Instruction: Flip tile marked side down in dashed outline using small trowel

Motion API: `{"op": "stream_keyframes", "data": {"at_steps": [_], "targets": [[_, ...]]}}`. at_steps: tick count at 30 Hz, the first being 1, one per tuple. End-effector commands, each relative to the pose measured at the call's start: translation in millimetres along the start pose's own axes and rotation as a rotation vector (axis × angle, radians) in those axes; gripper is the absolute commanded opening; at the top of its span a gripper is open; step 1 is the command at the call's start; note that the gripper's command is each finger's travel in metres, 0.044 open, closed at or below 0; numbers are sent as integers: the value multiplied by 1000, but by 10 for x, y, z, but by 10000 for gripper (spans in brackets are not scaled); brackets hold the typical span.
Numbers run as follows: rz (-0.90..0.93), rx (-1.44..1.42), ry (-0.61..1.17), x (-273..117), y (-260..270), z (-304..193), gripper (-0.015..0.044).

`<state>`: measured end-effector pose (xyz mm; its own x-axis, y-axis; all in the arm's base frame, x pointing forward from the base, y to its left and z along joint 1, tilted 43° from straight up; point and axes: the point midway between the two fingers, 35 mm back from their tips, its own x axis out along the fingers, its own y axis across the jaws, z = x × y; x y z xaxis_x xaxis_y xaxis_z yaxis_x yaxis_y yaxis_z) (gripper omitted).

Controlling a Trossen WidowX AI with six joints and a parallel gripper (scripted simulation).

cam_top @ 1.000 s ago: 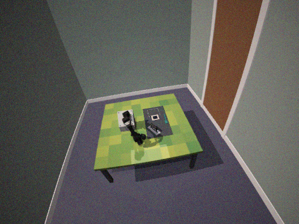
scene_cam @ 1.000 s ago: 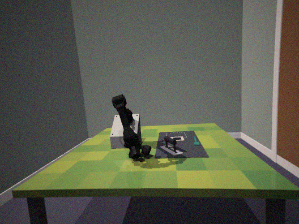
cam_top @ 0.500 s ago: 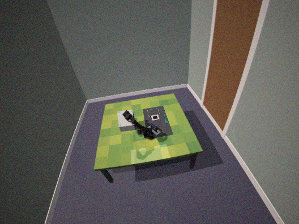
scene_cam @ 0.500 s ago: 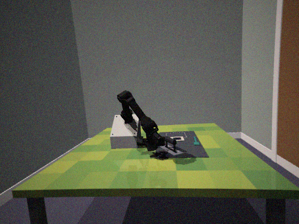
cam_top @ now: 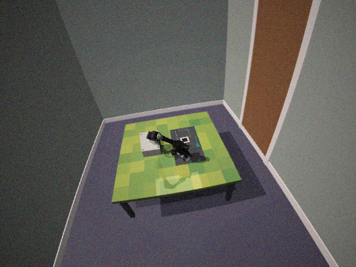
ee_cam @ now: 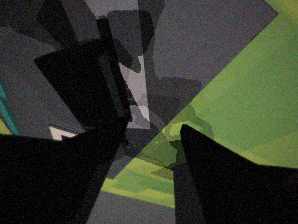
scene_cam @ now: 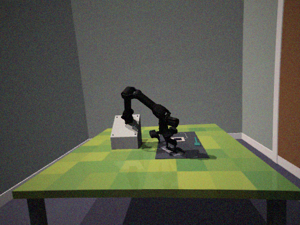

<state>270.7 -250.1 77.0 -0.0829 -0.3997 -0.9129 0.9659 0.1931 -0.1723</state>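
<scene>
The small trowel (cam_top: 182,156) (scene_cam: 166,149) (ee_cam: 138,87), with a pale flat blade and a dark raised handle, rests on the front part of the dark mat (cam_top: 193,130) (scene_cam: 196,153). My gripper (scene_cam: 164,139) (ee_cam: 154,124) is open and empty, low above the trowel. In the wrist view the handle stands beside and beyond the left finger, not between the fingertips. The arm hides part of the trowel in the top and exterior views. The tile (cam_top: 181,140) (scene_cam: 183,139), pale-rimmed with a dark square face up, lies flat just short of the dashed outline (cam_top: 183,129) at the mat's back.
A teal tool (cam_top: 197,143) (scene_cam: 197,143) lies along the mat's right side, right of the tile. The pale box (cam_top: 147,149) (scene_cam: 125,142) under the arm's base stands left of the mat. The green patchwork table (cam_top: 135,183) (scene_cam: 153,182) surrounds the mat.
</scene>
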Motion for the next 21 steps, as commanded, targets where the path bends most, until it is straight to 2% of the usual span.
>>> {"op": "stream_keyframes", "data": {"at_steps": [1, 12, 21], "targets": [[-4, -77, -66, -99, 172, -72, 270], [-92, -194, -318, -236, 641, -319, 270], [-93, -196, -323, -186, 647, -303, 270]]}}
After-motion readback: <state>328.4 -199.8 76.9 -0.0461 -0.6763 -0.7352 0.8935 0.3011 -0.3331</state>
